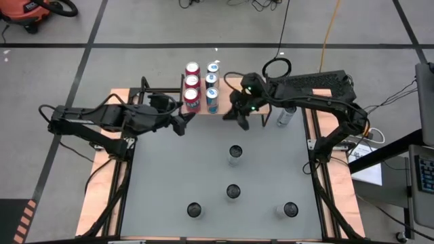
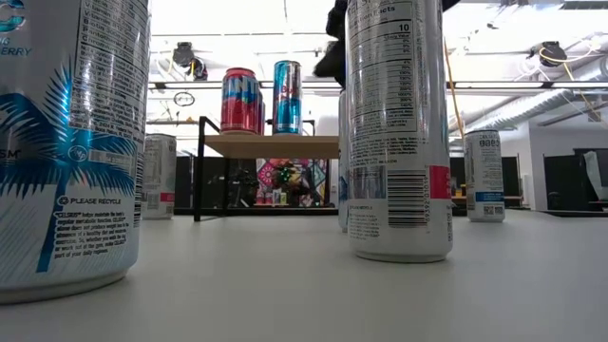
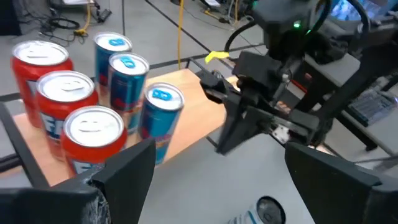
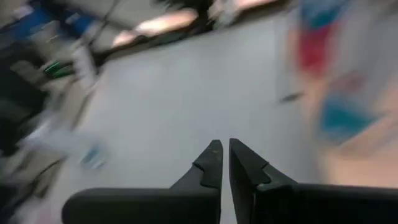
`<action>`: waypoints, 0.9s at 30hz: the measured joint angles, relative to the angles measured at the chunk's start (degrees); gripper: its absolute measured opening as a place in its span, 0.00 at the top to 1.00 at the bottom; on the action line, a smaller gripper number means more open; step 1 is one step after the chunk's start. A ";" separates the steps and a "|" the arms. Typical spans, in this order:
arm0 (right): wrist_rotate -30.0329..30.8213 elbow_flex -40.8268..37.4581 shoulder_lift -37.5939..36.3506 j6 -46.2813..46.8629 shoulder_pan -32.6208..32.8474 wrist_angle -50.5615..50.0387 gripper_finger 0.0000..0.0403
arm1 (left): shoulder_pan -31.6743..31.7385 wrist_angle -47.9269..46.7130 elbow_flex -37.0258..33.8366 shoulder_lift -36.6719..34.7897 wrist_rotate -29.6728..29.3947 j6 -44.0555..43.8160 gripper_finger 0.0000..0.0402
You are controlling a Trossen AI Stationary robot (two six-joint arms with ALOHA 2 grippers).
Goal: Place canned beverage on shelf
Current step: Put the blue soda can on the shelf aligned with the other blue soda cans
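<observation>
While beside shelf (image 1: 201, 87), both tools empty

We see the left gripper (image 1: 182, 125) with jaws spread wide (nothing held); the right gripper (image 1: 242, 123) is closed, angled downward.

This looks like a robot lab or workshop. The big grey table (image 1: 183, 176) stands on a grey concrete floor (image 1: 135, 27) marked with dark lines. Black cables (image 1: 261, 5) and a long yellow cord (image 1: 330, 27) lie on that floor. An orange shop vacuum (image 1: 30, 12) sits in a corner. Long bright ceiling lights (image 2: 237, 19) and silver pipes (image 2: 551, 100) hang overhead.
</observation>
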 joint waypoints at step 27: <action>13.36 0.63 6.85 -0.17 -0.81 13.11 1.00 | 1.82 -6.06 -0.02 -0.06 2.07 1.44 0.11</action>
